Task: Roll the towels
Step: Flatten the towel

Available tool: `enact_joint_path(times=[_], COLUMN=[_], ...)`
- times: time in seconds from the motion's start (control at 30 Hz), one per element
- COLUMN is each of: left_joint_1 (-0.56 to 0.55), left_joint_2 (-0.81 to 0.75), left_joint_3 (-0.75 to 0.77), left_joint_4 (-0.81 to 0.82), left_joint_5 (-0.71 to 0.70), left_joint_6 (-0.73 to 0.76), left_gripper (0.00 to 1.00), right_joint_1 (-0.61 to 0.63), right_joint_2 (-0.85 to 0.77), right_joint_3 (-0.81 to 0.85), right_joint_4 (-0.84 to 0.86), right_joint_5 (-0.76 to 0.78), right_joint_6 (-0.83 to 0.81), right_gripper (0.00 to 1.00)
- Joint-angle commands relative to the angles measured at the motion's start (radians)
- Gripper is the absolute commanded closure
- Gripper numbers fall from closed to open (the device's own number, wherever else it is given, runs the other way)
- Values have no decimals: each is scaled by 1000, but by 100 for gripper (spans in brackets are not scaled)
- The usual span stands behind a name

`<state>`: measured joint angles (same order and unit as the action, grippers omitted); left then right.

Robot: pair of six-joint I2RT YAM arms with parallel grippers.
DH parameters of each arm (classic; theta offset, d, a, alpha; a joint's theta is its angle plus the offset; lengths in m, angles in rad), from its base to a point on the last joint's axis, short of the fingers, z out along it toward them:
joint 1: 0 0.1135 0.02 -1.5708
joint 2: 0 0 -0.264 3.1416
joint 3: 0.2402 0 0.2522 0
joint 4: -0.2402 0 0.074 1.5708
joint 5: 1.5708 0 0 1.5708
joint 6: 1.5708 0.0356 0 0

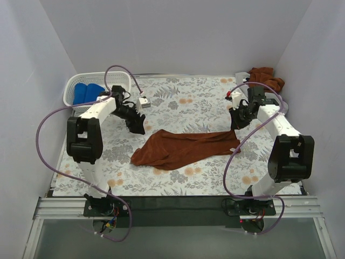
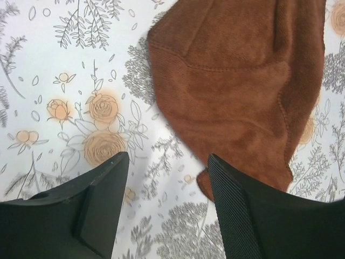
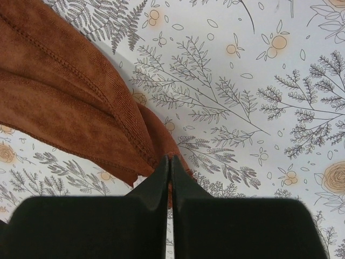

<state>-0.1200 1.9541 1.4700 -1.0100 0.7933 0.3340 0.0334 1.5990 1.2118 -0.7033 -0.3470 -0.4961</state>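
A rust-brown towel (image 1: 186, 148) lies stretched and crumpled across the middle of the floral table. My left gripper (image 1: 137, 128) hovers just above its left end. In the left wrist view this gripper (image 2: 167, 159) is open, with only tablecloth between the fingers, and the towel (image 2: 232, 81) has one corner lying beside the right finger (image 2: 237, 205). My right gripper (image 1: 235, 124) is at the towel's right end. The right wrist view shows it (image 3: 170, 157) shut on a corner of the towel (image 3: 64, 102), which trails off to the left.
A white perforated basket (image 1: 70, 89) at the back left holds blue towels (image 1: 87, 91). Another rust-brown towel (image 1: 265, 78) lies bunched at the back right corner. White walls close in the table on three sides.
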Motion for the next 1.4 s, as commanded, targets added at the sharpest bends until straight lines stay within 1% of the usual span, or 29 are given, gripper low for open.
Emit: enact_joint_path(times=[0.0, 0.07, 0.1, 0.2, 0.23, 0.27, 0.3, 0.37, 0.4, 0.5, 0.53, 0.6, 0.77, 0.9, 0.93, 1.1, 1.13, 1.2, 1.33, 1.37], left_joint_1=[-61, -127, -194, -315, -335, -352, -384, -414, -456, -510, -558, -593, -642, -659, -659, -658, -656, -653, -644, -641], left_joint_2=[-280, -340, -372, -373, -365, -357, -344, -334, -333, -317, -285, -271, -230, -202, -198, -204, -211, -225, -259, -262], left_joint_3=[-101, -193, -215, -260, -261, -263, -263, -267, -286, -300, -321, -336, -333, -333, -336, -356, -358, -369, -370, -369], left_joint_4=[164, 230, 273, 327, 330, 336, 346, 347, 364, 367, 375, 379, 386, 392, 396, 415, 418, 425, 436, 439], left_joint_5=[-72, -181, -289, -420, -424, -439, -451, -457, -477, -532, -555, -569, -609, -628, -641, -732, -752, -763, -776, -779], left_joint_6=[-82, -160, -186, -304, -328, -367, -410, -431, -447, -460, -472, -481, -481, -478, -481, -483, -480, -475, -474, -475], left_gripper=[44, 46, 48, 48, 47, 42, 42, 42, 42, 43, 43, 44, 45, 45, 46, 56, 60, 63, 72, 83], right_joint_1=[-1, -1, -1, -3, -1, -1, -1, -1, -1, -1, -1, -1, -3, -3, -3, -6, -6, -7, -7, -7], right_joint_2=[10, 12, 13, 16, 15, 16, 18, 19, 18, 21, 24, 27, 29, 32, 33, 32, 33, 33, 33, 33], right_joint_3=[35, 35, 38, 46, 48, 51, 52, 55, 55, 51, 37, 35, 35, 29, 28, 26, 28, 26, 22, 23], right_joint_4=[28, 30, 33, 30, 30, 30, 28, 28, 28, 30, 30, 31, 31, 31, 33, 34, 33, 33, 33, 34], right_joint_5=[3, 17, 29, 45, 46, 48, 54, 59, 62, 66, 66, 74, 75, 78, 77, 80, 80, 80, 75, 75], right_joint_6=[39, 59, 63, 82, 83, 90, 93, 97, 99, 105, 106, 106, 106, 103, 103, 97, 96, 94, 94, 94], right_gripper=[99, 99, 99, 99, 99, 99, 99, 99, 99, 99, 99, 99, 99, 99, 99, 99, 99, 99, 99, 99])
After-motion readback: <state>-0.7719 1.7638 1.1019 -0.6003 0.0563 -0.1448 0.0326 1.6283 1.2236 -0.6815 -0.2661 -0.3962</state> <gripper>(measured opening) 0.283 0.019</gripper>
